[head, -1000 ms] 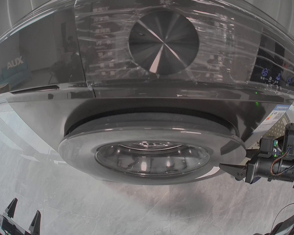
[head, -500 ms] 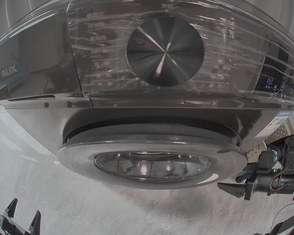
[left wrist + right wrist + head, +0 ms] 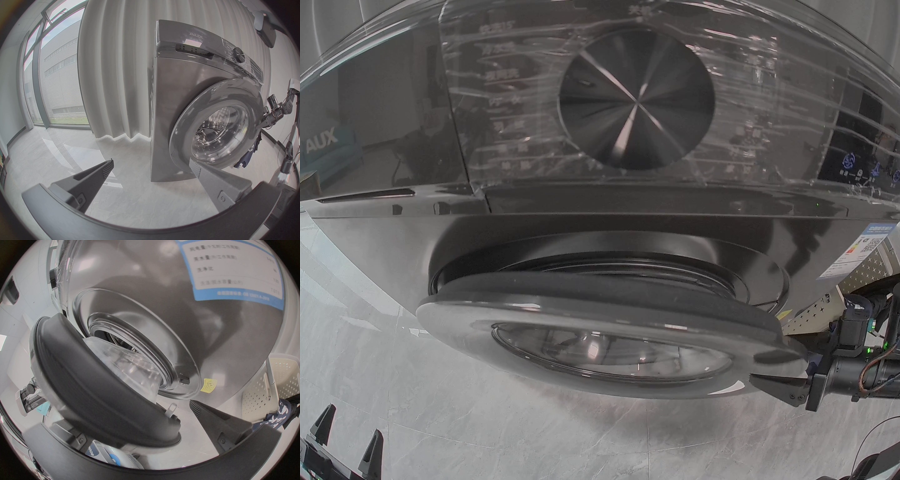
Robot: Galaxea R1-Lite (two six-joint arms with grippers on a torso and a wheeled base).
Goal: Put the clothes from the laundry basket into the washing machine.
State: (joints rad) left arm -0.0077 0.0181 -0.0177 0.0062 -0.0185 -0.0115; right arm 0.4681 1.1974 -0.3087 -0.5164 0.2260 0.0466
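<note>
The grey washing machine (image 3: pixel 612 212) stands right in front of me. Its round door (image 3: pixel 462 312) is ajar on the right side, and a slice of the drum opening (image 3: pixel 625 269) shows behind it. My right gripper (image 3: pixel 778 387) is open at the door's right edge; in the right wrist view the door's dark rim (image 3: pixel 93 390) runs between its fingers (image 3: pixel 218 424). The white perforated laundry basket (image 3: pixel 259 393) stands to the right of the machine, with blue patterned clothes (image 3: pixel 281 416) hanging from it. My left gripper (image 3: pixel 350 428) is open and empty, low on the left.
Pale tiled floor (image 3: pixel 550 431) spreads in front of the machine. In the left wrist view, white curtains (image 3: pixel 118 78) and a tall window (image 3: pixel 56 72) stand behind and to the side of the machine.
The door was shut a second ago and has now swung open a little on its right side. My right gripper drew back with the door's edge. The left arm stayed still.
</note>
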